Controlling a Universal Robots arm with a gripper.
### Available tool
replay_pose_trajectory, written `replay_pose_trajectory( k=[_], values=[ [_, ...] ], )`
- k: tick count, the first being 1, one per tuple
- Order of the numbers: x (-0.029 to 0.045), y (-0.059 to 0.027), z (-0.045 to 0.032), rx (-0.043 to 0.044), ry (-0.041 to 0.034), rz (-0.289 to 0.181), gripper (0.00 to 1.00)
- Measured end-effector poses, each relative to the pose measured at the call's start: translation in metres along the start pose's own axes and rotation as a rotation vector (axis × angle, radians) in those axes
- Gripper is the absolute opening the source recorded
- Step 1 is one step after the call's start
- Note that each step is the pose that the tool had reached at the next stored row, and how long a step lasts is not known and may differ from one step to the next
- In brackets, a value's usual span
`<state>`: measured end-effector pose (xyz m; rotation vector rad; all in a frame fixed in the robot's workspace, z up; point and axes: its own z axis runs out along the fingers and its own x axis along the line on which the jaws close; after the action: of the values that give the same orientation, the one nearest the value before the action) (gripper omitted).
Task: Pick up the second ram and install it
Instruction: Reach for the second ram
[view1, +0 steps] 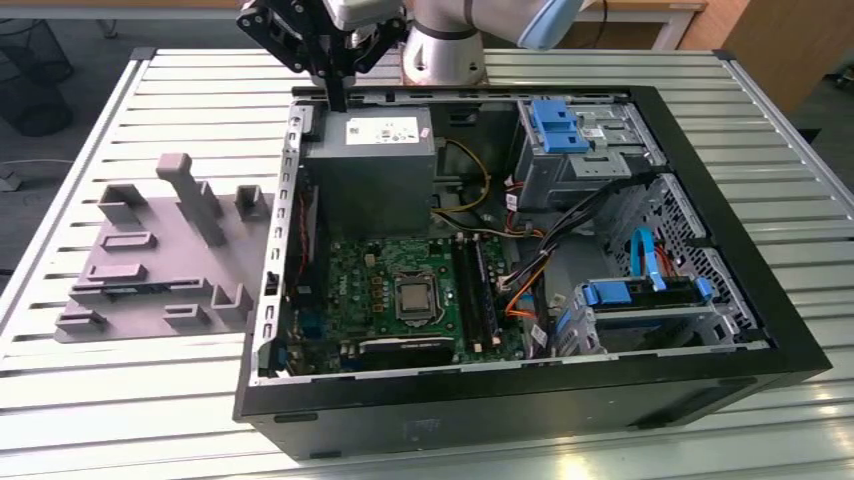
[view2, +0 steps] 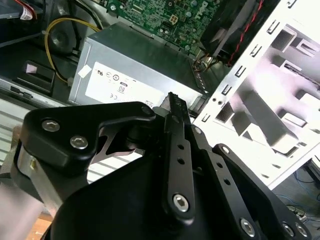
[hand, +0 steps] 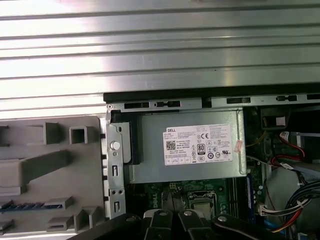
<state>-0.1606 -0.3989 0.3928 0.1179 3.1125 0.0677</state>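
One ram sits in a slot of the grey tray beside the case. The gripper hangs well apart over the power supply, jaws seemingly pinched together on nothing. The ram is probably light, stiff and fragile, best held by its flat faces near mid-length.

The table is seen in silver-white metal, ribbed with parallel slats. The computer case is finished in black, and its inner frame is left in bare grey metal. The motherboard is coloured green and crossed by black slots. The power supply is painted grey and marked with a white label in black print. Bright blue is shown on the drive latches. A yellow wire and orange wires are seen. The parts fixture is moulded in dull grey. The gripper is coloured black.
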Motion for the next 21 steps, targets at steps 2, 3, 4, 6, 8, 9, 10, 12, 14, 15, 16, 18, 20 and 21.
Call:
replay_pose_trajectory(
  k=[2, 3, 4, 6, 8, 9, 10, 12, 14, 15, 16, 18, 20, 21],
  values=[
    [0.0036, -0.0003, -0.0001, 0.0001, 0.0, 0.0, 0.11],
    [0.0054, -0.0004, -0.0001, 0.0001, 0.0, 0.0, 0.11],
    [0.0071, -0.0005, -0.0001, 0.0, 0.0, 0.0, 0.11],
    [0.0105, -0.0008, -0.0002, 0.0, 0.0, 0.0, 0.11],
    [0.0139, -0.001, -0.0002, 0.0, 0.0, 0.0, 0.11],
    [0.0153, -0.0011, -0.0002, 0.0, 0.0, 0.0, 0.11],
    [0.0165, -0.0012, -0.0002, 0.0, 0.0, 0.0, 0.11],
    [0.0187, -0.0014, -0.0002, 0.0, 0.0, 0.0, 0.11],
    [0.0207, -0.0016, -0.0002, 0.0, 0.0, 0.0, 0.11],
    [0.0216, -0.0016, -0.0002, 0.0001, 0.0, 0.0, 0.11],
    [0.0225, -0.0017, -0.0002, 0.0, 0.0, 0.0, 0.11],
    [0.0241, -0.0018, -0.0001, 0.0, 0.0001, 0.0, 0.11],
    [0.0259, -0.002, -0.0001, 0.0, 0.0001, 0.0, 0.11],
    [0.027, -0.002, -0.0001, 0.0, 0.0002, 0.0, 0.11]
  ],
)
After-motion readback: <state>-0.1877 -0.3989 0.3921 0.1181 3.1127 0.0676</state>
